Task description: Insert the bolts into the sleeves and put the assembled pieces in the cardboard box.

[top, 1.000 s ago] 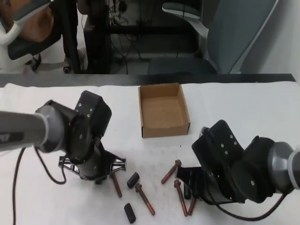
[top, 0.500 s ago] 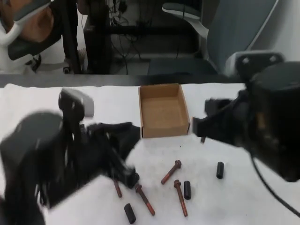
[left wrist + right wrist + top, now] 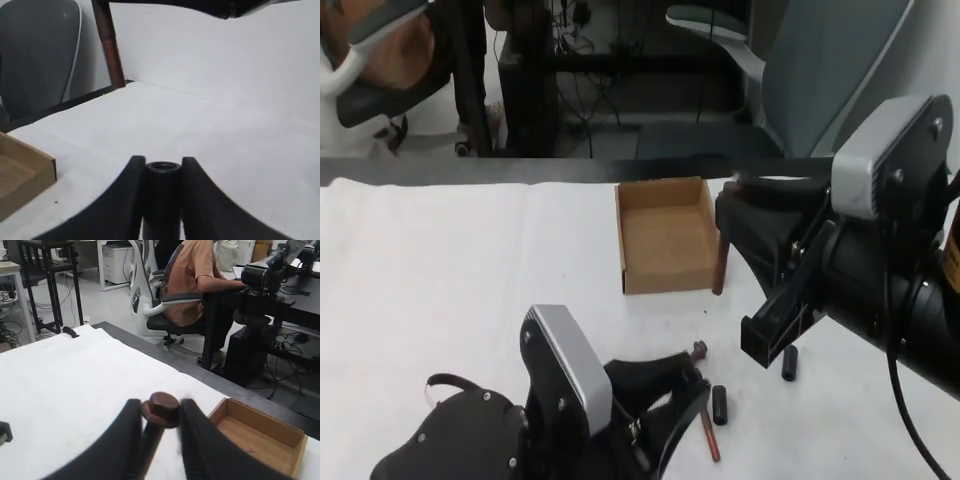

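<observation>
My left gripper point(image 3: 162, 164) is shut on a black sleeve point(image 3: 162, 195), held upright with its open end up. In the high view this gripper point(image 3: 685, 385) is low at the near edge of the bench. My right gripper point(image 3: 160, 407) is shut on a copper bolt point(image 3: 160, 409), head toward the camera. That bolt point(image 3: 720, 265) hangs upright above the bench beside the right wall of the cardboard box point(image 3: 668, 282). The left wrist view shows the bolt point(image 3: 111, 47) farther off, above the white bench. The box point(image 3: 260, 437) is open.
Loose parts lie on the white cloth: two black sleeves point(image 3: 720, 403) point(image 3: 789, 362) and two bolts point(image 3: 708, 438) point(image 3: 699, 349), partly hidden by the left arm. A person sits at a desk beyond the bench, and an office chair point(image 3: 820, 80) stands behind it.
Both arms have risen from the pile of parts. The right arm lifted a bolt up beside the box. The left arm moved to the right with a sleeve.
</observation>
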Action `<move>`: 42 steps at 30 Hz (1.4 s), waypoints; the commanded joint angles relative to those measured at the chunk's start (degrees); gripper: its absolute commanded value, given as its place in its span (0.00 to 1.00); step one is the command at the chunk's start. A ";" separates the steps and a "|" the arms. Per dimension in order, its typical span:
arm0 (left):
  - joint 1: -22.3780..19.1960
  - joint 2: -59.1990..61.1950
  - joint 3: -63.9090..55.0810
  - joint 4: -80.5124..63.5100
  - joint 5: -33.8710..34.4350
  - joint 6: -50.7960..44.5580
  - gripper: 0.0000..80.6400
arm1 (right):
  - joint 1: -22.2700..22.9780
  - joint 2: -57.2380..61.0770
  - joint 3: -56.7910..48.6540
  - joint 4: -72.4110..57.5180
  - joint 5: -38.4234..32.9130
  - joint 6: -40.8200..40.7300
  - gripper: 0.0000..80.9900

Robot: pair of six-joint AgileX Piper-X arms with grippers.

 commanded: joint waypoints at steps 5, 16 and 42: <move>-0.23 1.07 -0.59 -4.09 -3.64 2.96 0.02 | 1.30 -0.32 -0.19 -1.08 -2.27 2.33 0.01; -0.17 6.92 -4.29 -7.66 -4.66 2.96 0.02 | 2.77 -0.32 -0.19 -2.46 -1.58 7.94 0.01; -0.17 7.06 -5.28 -8.33 -8.92 2.57 0.02 | 2.77 -0.17 2.48 -2.87 -0.70 10.04 0.01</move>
